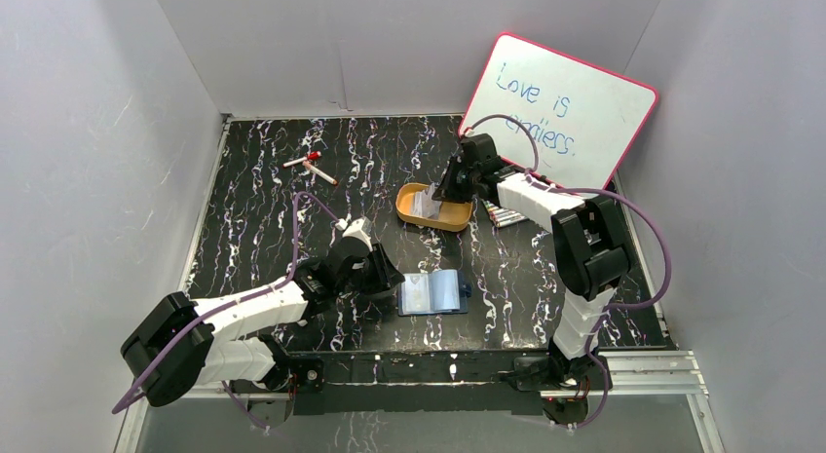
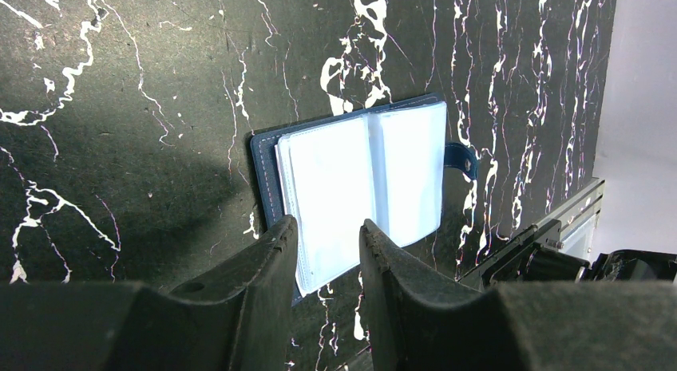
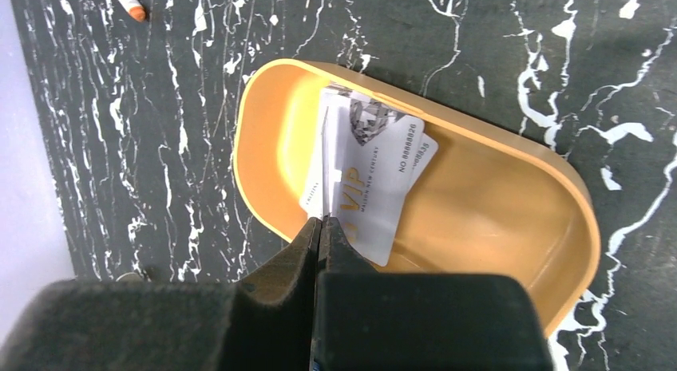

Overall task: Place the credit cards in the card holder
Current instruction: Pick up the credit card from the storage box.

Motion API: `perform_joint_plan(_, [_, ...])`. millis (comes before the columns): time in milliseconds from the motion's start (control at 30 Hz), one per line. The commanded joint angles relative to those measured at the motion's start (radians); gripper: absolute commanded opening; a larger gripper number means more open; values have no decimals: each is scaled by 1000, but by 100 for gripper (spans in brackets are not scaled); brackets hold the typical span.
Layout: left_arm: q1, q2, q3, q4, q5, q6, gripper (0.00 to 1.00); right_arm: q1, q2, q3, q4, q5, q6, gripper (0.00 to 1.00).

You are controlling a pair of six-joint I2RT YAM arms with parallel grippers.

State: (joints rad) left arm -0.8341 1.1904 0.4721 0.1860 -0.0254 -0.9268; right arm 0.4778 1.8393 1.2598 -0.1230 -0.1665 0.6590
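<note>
Our left jaws hang slightly apart and empty just over the near edge of the card holder (image 2: 363, 191), which lies open on the bench (image 2: 120, 148), clear sleeves up. Further back, the credit cards (image 3: 375, 175) sit in the orange tray (image 3: 495, 140). Our right jaws are pinched tight on one card, which stands on edge. We judge them light, stiff and slick, so an edge pinch suits.

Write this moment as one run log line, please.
right jaws: shut on one credit card in orange tray | left jaws: open, near opened card holder | other credit cards: lying in tray
</note>
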Motion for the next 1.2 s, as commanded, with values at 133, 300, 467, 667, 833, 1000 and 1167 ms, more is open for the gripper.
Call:
perform_joint_plan(133, [0,-20,33,-16,-8,9,32,-3,-36,-20,74,-70,48,0])
perform_joint_plan(300, [1,-29,38,-31,-16,13,32,-6,-55,-26,77,-66,57,0])
perform_joint_plan(467, [0,-49,56,-68,-53,23,32,-12,-121,-26,58,-46,57,0])
perform_joint_plan(667, [0,-103,75,-110,-108,28,31,-16,-200,-25,3,-44,48,0])
perform_joint_plan(833, [0,-172,134,-219,-205,40,32,-28,-319,-67,-18,-98,68,0])
perform_joint_plan(1000, [3,-298,171,-281,-339,33,39,-42,-507,-157,-1,-196,63,0])
perform_joint_plan(1167, [7,-390,154,-140,-313,54,72,-44,-700,-246,-24,-303,71,0])
